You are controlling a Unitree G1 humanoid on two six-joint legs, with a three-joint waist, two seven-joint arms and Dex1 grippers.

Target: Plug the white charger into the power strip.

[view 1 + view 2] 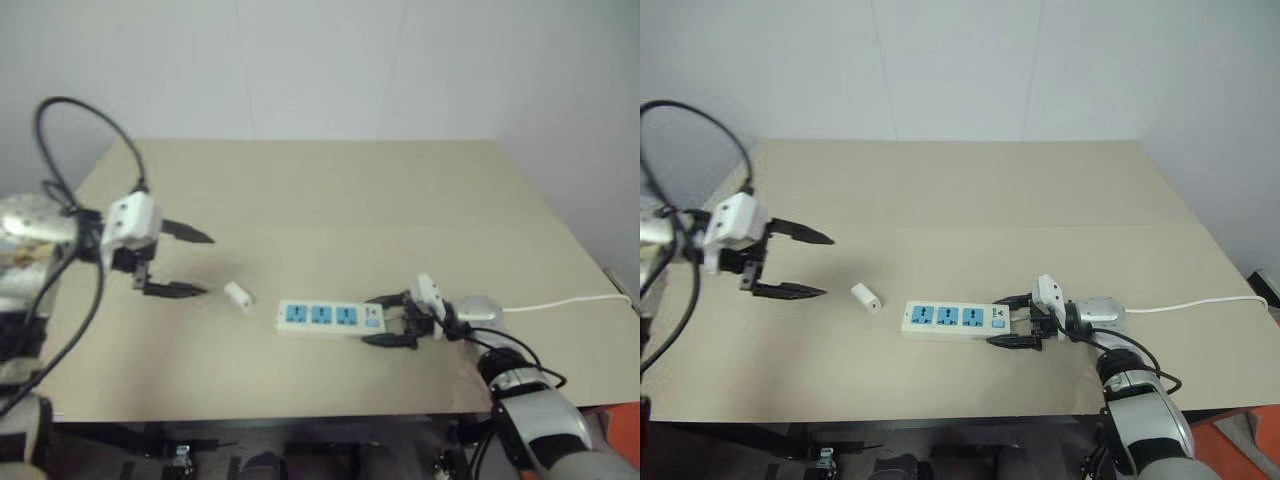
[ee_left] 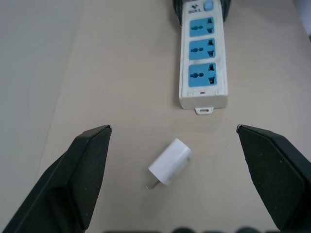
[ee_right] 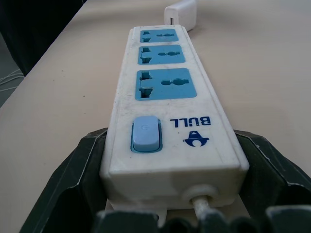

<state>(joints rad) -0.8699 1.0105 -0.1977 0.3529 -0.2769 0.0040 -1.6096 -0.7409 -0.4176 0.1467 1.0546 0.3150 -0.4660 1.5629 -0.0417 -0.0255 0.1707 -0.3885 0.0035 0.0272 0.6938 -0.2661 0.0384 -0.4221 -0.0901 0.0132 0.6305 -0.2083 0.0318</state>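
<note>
The white charger (image 1: 238,295) lies on its side on the tan table, a short way left of the power strip (image 1: 325,317). The strip is a flat white bar with three blue sockets and a blue switch at its right end. My left gripper (image 1: 206,264) hovers open just left of the charger, and in the left wrist view the charger (image 2: 170,162) sits between its spread fingers (image 2: 87,170). My right gripper (image 1: 368,320) is shut on the strip's switch end, one finger (image 3: 82,170) pressed against each long side.
The strip's thin white cord (image 1: 560,300) runs right to the table's edge. The table (image 1: 330,190) stretches bare behind the strip up to a white wall. A black cable (image 1: 90,115) loops above my left arm.
</note>
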